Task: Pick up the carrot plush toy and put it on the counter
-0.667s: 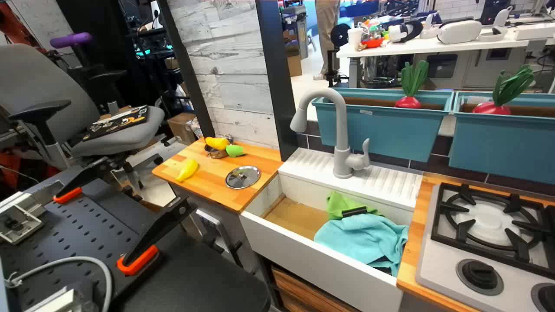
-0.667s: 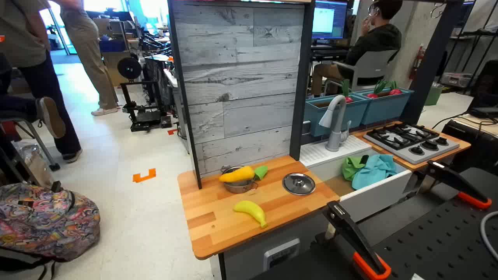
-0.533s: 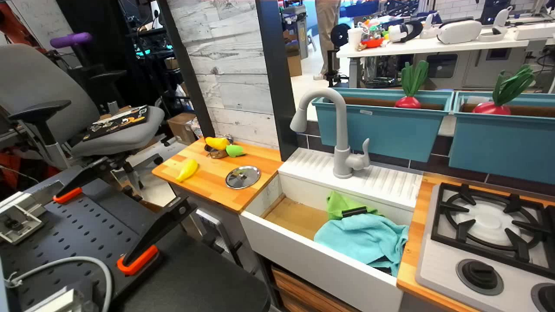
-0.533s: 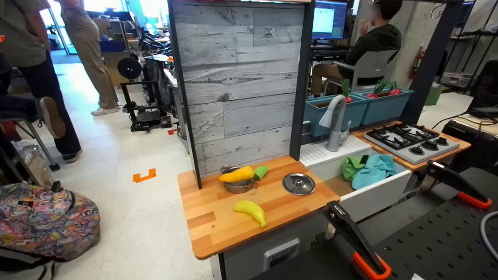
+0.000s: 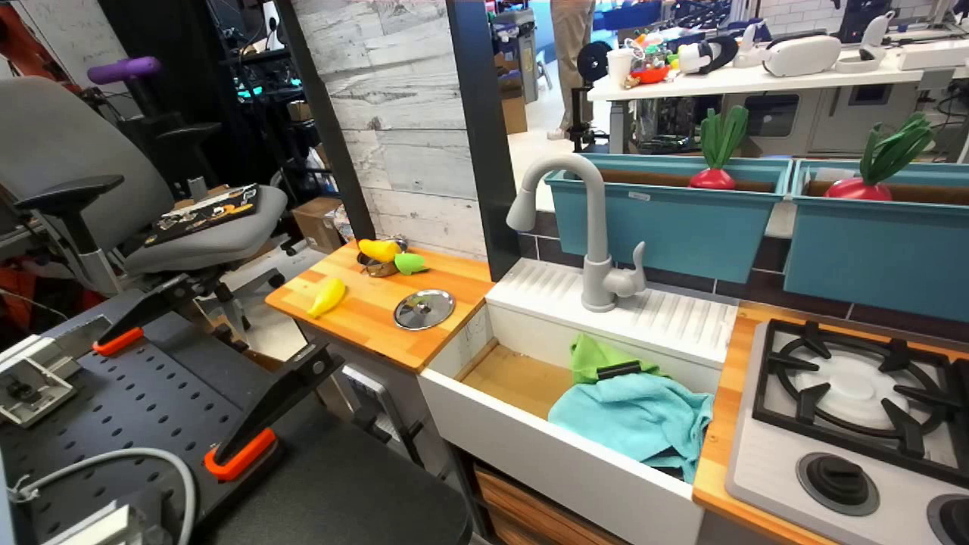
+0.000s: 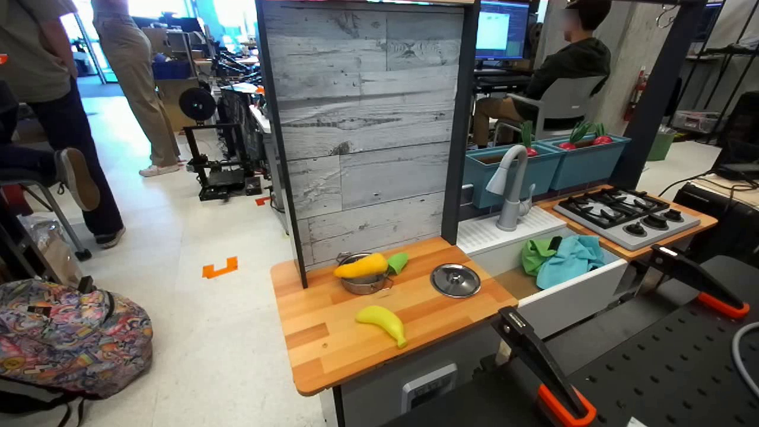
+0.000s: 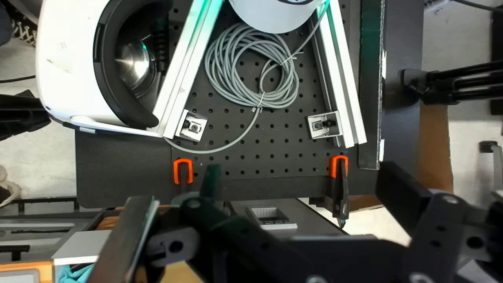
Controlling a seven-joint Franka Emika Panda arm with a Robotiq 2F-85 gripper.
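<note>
Wrist view shows the claw (image 7: pixel 298 177) spread wide. In an exterior view, the carrot (image 6: pixel 366 265) lies across the pot (image 6: pixel 363 287) on the counter (image 6: pixel 332 359); lid (image 6: pixel 455 280) at three o'clock from the pot, banana (image 6: pixel 384 323) at five.

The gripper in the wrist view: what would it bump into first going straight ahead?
The gripper would probably meet the black perforated board first, roughly between the orange-tipped clamps; depth is unclear.
</note>
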